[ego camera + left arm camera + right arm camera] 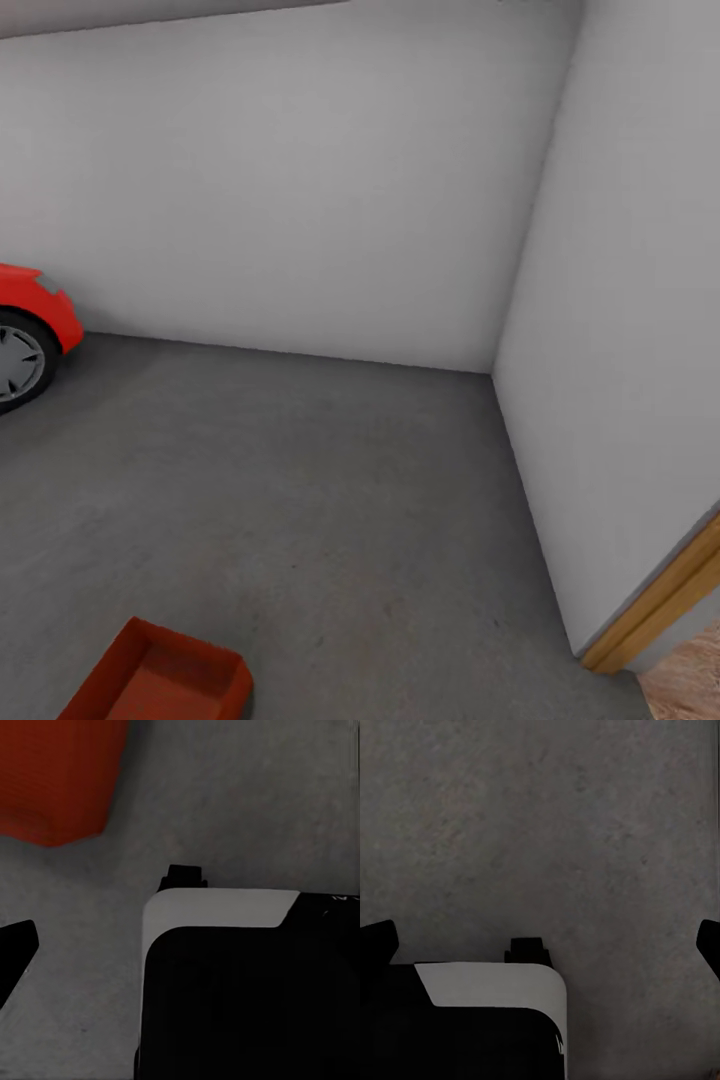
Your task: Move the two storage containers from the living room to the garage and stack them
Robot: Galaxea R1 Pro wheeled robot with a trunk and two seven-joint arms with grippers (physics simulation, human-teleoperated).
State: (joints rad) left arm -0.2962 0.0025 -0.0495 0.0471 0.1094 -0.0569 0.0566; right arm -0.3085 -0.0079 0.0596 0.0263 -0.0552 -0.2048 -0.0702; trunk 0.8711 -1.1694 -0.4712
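In the head view, 1 storage container is seen on the concrete floor of the garage, at about 7 o'clock in the picture, partly cut by the lower edge. The red car stands at 9 o'clock, well apart from it. A corner of the same red-orange box is shown in the left wrist view, lying free on the floor.

Nothing is held by either gripper. The right gripper is spread wide over bare floor; for the left gripper it cannot be told.

It is judged that the 2nd container must be fetched next. When it is brought, it should be lowered level and centred over this box, then released only when seated.
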